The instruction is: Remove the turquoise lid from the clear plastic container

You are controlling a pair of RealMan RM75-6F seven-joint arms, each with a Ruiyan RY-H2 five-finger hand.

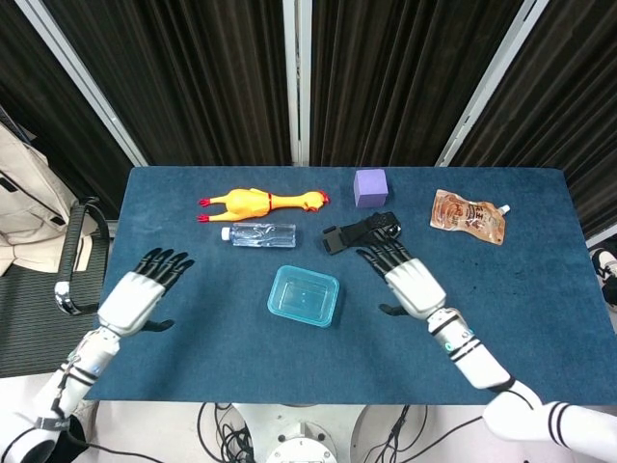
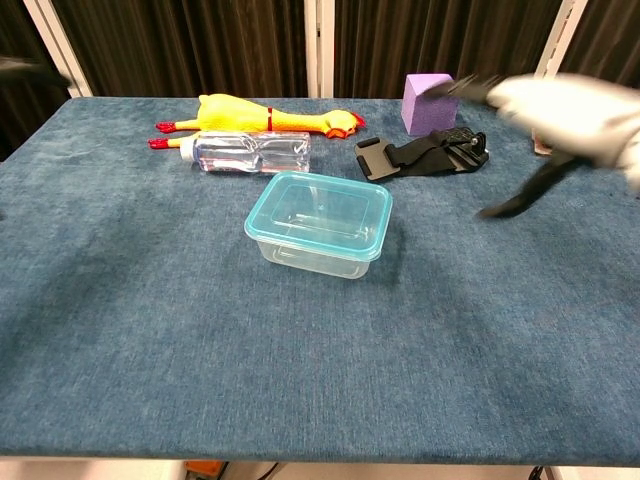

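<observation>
Head view: high above the near edge, facing down, whole table (image 1: 241,338) in frame. Chest view: low, close, facing across. Shared: container (image 1: 304,296), bottle (image 2: 246,152), chicken (image 2: 262,113), cube (image 2: 430,101).

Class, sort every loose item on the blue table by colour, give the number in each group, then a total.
Yellow: 1, rubber chicken
Clear: 2, water bottle, container with turquoise lid
Purple: 1, cube
Black: 1, strap
Brown: 1, pouch
Total: 6
</observation>
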